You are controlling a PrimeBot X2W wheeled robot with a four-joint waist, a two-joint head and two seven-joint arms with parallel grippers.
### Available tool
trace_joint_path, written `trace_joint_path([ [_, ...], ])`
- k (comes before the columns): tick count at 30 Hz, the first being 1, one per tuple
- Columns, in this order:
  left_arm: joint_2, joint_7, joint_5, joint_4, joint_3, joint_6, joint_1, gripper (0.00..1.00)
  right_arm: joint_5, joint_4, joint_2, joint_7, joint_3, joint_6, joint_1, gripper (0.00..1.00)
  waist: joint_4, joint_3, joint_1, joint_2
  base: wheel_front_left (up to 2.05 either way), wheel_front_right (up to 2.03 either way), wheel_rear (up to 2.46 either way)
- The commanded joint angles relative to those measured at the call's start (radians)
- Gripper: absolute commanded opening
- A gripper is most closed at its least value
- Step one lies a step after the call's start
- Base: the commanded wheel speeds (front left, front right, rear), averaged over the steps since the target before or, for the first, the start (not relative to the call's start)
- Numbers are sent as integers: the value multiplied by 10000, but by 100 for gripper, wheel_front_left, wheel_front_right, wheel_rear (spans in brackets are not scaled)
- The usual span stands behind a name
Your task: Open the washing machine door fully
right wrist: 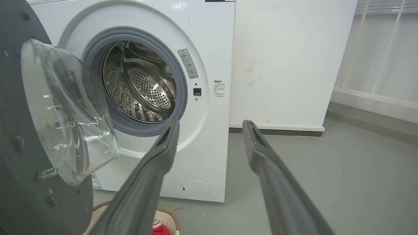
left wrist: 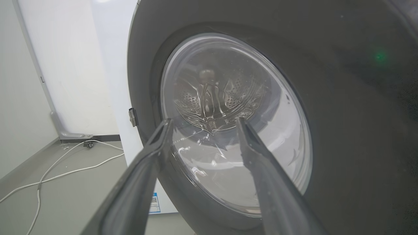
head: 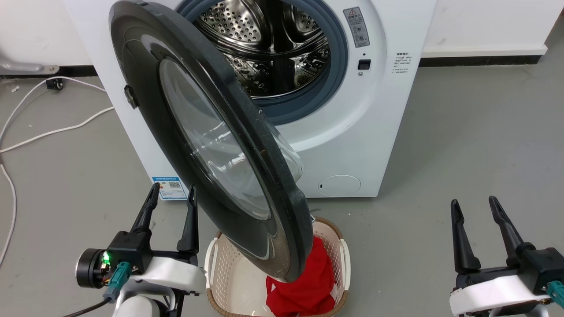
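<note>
Status: the washing machine door [head: 207, 145] stands partly open, swung out from the washing machine [head: 365, 132] on its hinge at my left, at roughly a right angle to the front, with the steel drum exposed behind it. Its lower edge hangs over a laundry basket [head: 343, 253] holding a red cloth [head: 308, 286]. My left claw [head: 173, 187] is spread wide and empty, just beside the door's outer face; in the left wrist view its 2 fingers [left wrist: 153, 153] frame the glass bowl, and I cannot confirm contact. My right claw [head: 473, 201] is also wide and empty, well apart from the door on its inner side. Assessment: the task is about half done, since the door has more arc to travel toward my left. Recommendation: press on the black rim rather than the glass (the bowl is curved and likely slippery), keep the push near the free edge and follow the hinge's arc, and move the left claw out of the sweep before pushing. Risk: the door clipping the basket rim.
</note>
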Motion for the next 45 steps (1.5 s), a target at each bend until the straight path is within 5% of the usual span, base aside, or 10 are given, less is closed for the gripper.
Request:
trace_joint_path([
  [1,11,-25,25,-16,-13,-11,-12,100,-2,73,36,-92,-2,-7,-124,100,-4,-8,0,-1,0,0,0],
  [11,8,-25,36,5,-1,-53,34,100,-8,325,36,-184,36,-7,-265,100,-19,-10,0,-1,0,0,0],
  [12,8,-25,17,-26,-3,-64,25,91,-16,337,36,-191,44,-7,-257,100,-24,-5,0,-1,0,0,0],
  [14,16,-25,4,-62,-10,-62,37,0,-28,364,37,-200,57,-7,-257,100,-37,6,0,-1,0,0,0],
  [26,8,-25,102,-691,121,101,-167,0,-30,394,37,-225,55,-7,-314,100,-37,30,0,-1,0,0,0],
  [39,113,-23,533,-3739,148,404,-1578,0,39,362,36,-137,-19,-7,-311,100,71,61,0,-1,0,0,0],
  [45,47,-22,471,-4884,-760,251,-2308,0,0,355,36,-111,-42,-7,-348,100,38,146,0,-1,0,0,0],
])
